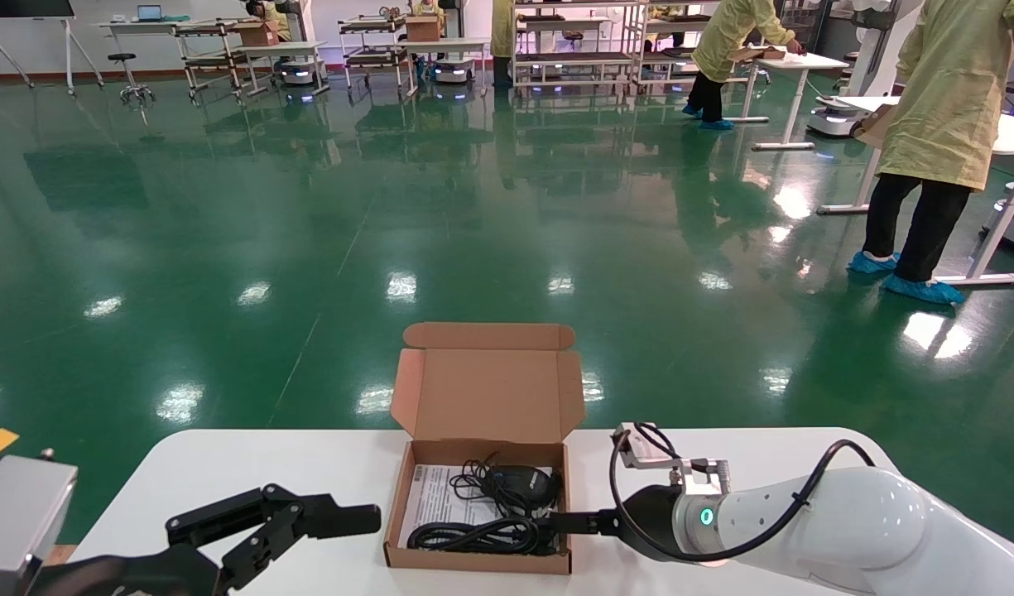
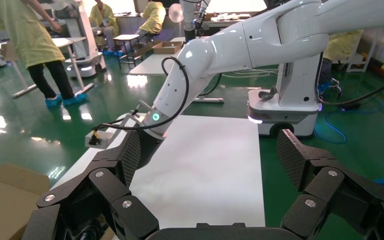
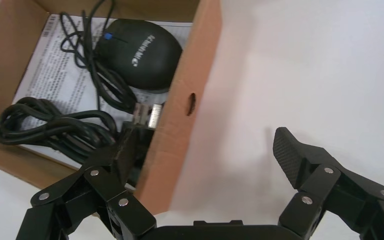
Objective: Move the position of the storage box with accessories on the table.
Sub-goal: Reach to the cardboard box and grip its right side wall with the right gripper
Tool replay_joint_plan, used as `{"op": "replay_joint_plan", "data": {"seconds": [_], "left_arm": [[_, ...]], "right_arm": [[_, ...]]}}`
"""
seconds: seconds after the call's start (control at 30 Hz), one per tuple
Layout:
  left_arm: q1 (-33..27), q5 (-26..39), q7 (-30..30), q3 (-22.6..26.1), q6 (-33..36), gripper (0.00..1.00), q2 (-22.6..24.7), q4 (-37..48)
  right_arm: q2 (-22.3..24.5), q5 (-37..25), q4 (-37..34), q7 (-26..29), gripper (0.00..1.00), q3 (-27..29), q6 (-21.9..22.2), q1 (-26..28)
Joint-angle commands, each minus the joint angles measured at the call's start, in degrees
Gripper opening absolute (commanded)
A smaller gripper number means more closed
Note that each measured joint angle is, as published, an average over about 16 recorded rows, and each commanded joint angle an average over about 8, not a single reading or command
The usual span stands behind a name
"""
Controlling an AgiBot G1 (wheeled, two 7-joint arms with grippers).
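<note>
The right gripper (image 3: 210, 165) stands wide open, one finger inside the storage box (image 1: 482, 497), the other outside, straddling its right wall and holding nothing. The box sits mid-table (image 1: 225, 463) at the far edge, lid up (mouse (image 3: 139, 52) and cable (image 3: 50, 127) inside). The left gripper (image 1: 308, 517), open too, waits just left of it.

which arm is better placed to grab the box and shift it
Right. The right gripper is open and already straddles the storage box side wall, one finger inside near the cable bundle, one outside over the table. The left gripper is open too, but beside the box and apart from it.
</note>
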Motion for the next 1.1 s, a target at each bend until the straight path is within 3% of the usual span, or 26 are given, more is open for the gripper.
{"op": "replay_joint_plan", "data": {"seconds": [0.03,0.17,0.27,0.4,1.1], "left_arm": [[0.0,0.0,0.0,0.0,0.0,1.0,0.0,0.0],[0.0,0.0,0.0,0.0,0.0,1.0,0.0,0.0],[0.0,0.0,0.0,0.0,0.0,1.0,0.0,0.0],[0.0,0.0,0.0,0.0,0.0,1.0,0.0,0.0],[0.0,0.0,0.0,0.0,0.0,1.0,0.0,0.0]], "right_arm": [[0.01,0.21,-0.17,-0.17,0.72,-0.34,0.54,-0.11],[0.04,1.04,-0.16,-1.15,0.26,-0.61,1.85,-0.43],[0.05,1.76,-0.19,-1.87,0.06,-0.74,2.61,-0.64],[0.04,2.73,-0.3,-2.63,0.0,-0.95,3.09,-0.81],[0.07,6.88,-0.48,-4.49,0.0,-2.88,2.85,-0.69]]}}
